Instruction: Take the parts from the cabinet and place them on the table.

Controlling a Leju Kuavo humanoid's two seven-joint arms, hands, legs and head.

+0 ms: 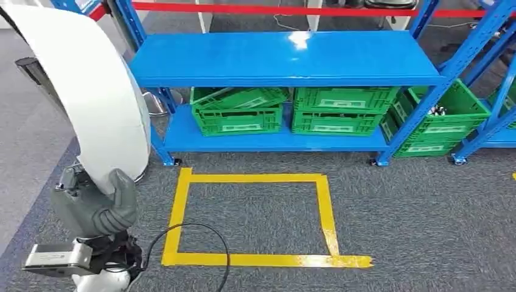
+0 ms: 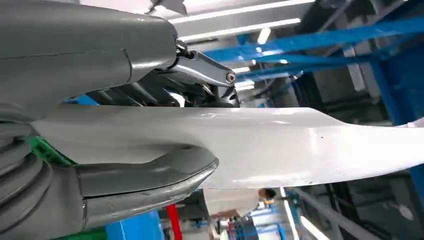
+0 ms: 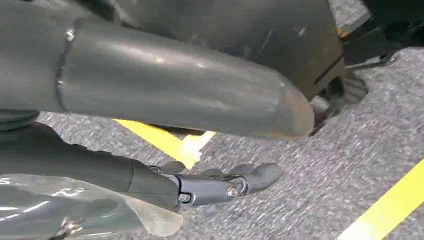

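Note:
A large white curved panel (image 1: 85, 91) stands upright at the left of the head view, and my left hand (image 1: 100, 204) grips its lower edge. In the left wrist view the panel (image 2: 300, 145) runs across the picture, clamped between the grey thumb (image 2: 145, 175) on one face and the fingers (image 2: 200, 65) on the other. My right hand (image 3: 150, 100) hangs low over the carpet with its thumb and fingers (image 3: 220, 185) stretched out and apart, nothing in it.
A blue shelf rack (image 1: 286, 58) stands ahead, with green crates (image 1: 240, 109) on its lower shelf and more green crates (image 1: 438, 118) at the right. A yellow tape rectangle (image 1: 322, 213) marks the grey carpet. A black cable (image 1: 207, 234) loops near my left hand.

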